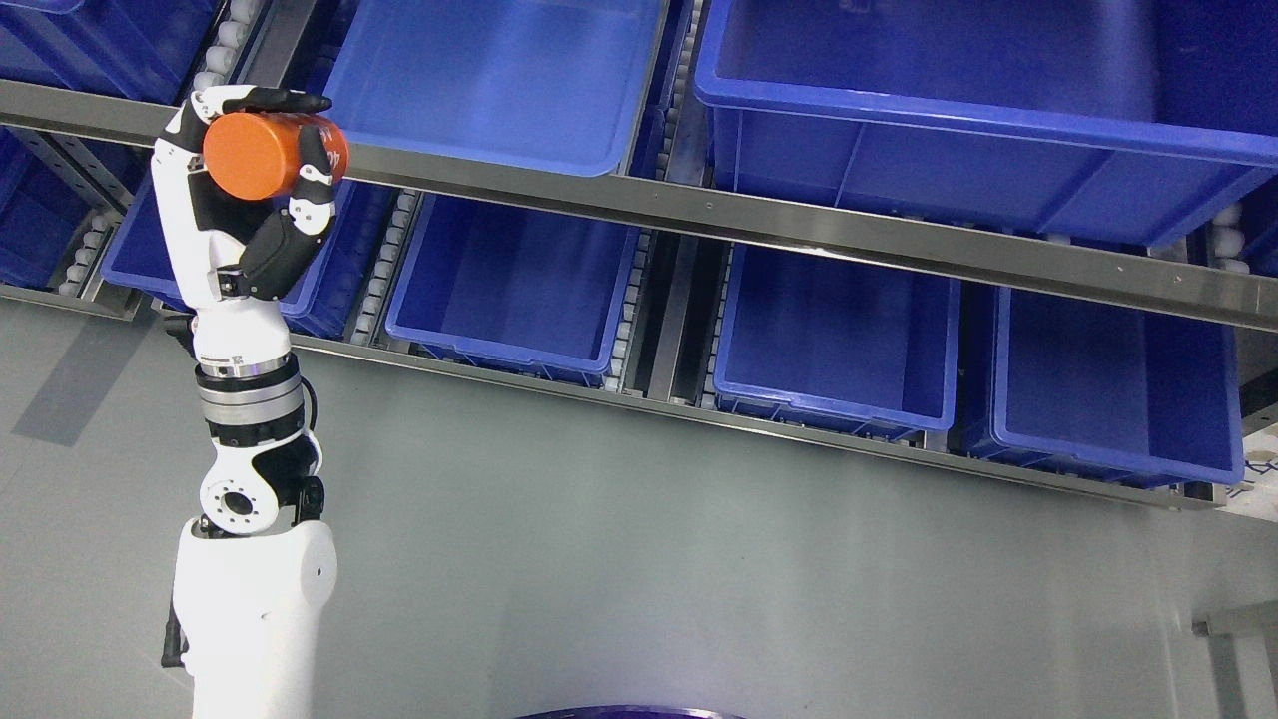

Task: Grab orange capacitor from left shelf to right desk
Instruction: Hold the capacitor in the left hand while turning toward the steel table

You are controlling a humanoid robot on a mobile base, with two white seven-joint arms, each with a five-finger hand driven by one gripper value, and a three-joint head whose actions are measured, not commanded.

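Arm: you have one in view, the left, rising from the lower left edge.
Left hand [255, 190]: raised in front of the shelf [799, 225] rail, its fingers [313, 170] wrapped around the capacitor.
Capacitor [262, 155]: one, orange, lying sideways in the grip, its round end facing you, clear of every bin.
Floor [649, 559]: grey, between you and the shelf.
Bins [514, 290]: you can count four blue ones fully in the lower row and two large ones above; more are cut off at left.
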